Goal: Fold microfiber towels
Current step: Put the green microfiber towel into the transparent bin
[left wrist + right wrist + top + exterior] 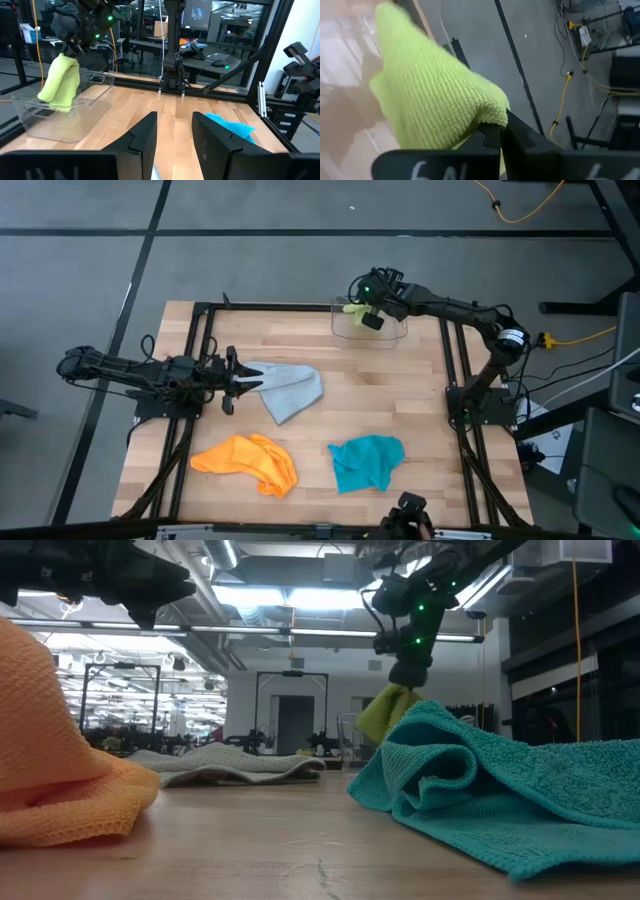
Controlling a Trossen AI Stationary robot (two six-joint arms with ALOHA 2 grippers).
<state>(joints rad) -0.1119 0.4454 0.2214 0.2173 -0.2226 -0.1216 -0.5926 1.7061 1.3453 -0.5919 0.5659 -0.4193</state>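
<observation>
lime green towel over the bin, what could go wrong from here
The right gripper pinches the lime green towel by one small bunch, so it may slip out and drop.

The towel hangs partly inside the clear bin; it could snag the rim and drag the bin.

The left gripper is held well clear of the grey towel; a small move there should not rumple the cloth.

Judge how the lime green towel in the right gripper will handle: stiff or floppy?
Probably floppy: the lime green towel hangs limp from the right gripper above the clear bin. Likely light, and its looped weave should resist slipping.
</observation>
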